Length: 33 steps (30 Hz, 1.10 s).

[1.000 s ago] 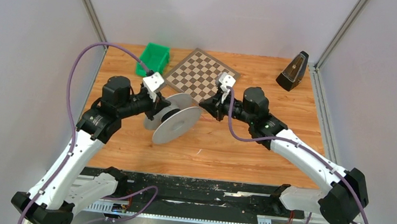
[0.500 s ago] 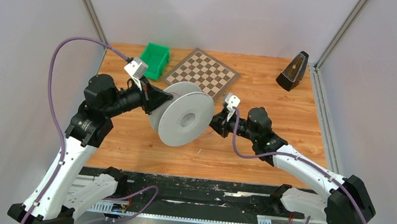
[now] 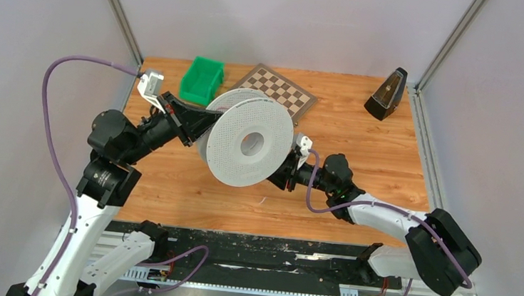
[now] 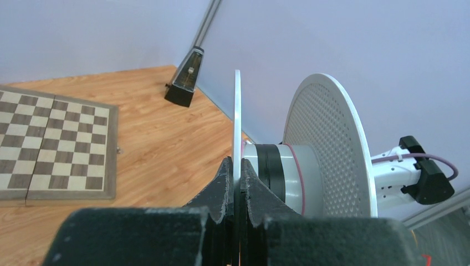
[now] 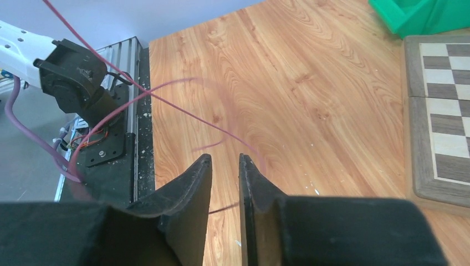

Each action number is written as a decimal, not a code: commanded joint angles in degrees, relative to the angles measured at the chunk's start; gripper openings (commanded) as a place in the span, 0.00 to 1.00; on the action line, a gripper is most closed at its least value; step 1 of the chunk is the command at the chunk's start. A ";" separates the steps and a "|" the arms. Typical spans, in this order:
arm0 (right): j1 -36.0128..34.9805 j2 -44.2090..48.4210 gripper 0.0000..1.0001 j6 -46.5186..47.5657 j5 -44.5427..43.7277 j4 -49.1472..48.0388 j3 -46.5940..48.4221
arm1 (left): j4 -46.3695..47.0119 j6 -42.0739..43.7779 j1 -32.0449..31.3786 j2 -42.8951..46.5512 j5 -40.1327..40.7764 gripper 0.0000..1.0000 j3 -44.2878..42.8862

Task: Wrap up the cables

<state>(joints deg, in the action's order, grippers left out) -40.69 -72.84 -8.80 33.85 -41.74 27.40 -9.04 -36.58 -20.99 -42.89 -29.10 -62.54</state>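
Note:
A white perforated spool hangs in the air over the table's middle, its flat face turned up toward the top camera. My left gripper is shut on the rim of its rear flange; the jaws pinch the thin disc. The hub carries a black winding and a thin pink strand. My right gripper sits low at the spool's lower right, its jaws a narrow gap apart. A thin pink cable runs loose and blurred over the wood beyond them; I cannot tell if it touches the fingers.
A green bin, an open chessboard and a black metronome stand along the back of the wooden table. Grey walls close in left, right and back. A black rail runs along the near edge.
My left arm has lifted the spool off the table and turned its face upward. My right gripper has dropped from the chessboard's edge toward me, ending under the spool's right side.

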 commanded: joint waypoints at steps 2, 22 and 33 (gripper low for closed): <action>-0.40 -3.20 0.26 -3.16 1.63 -9.40 -0.75 | 7.00 -4.96 0.26 1.59 4.01 0.00 -0.70; -6.20 -15.46 0.23 -10.69 3.10 -19.78 -1.99 | 8.71 -3.83 0.26 1.22 8.84 0.00 -0.41; -12.89 -25.08 0.17 -12.71 -2.70 -15.22 0.71 | 7.43 0.75 0.25 -1.50 17.21 0.00 -3.70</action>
<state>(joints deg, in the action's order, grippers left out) -50.98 -96.36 -20.12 33.87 -56.14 26.02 -7.42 -36.69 -20.97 -44.53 -16.21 -62.30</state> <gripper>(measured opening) 0.170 0.019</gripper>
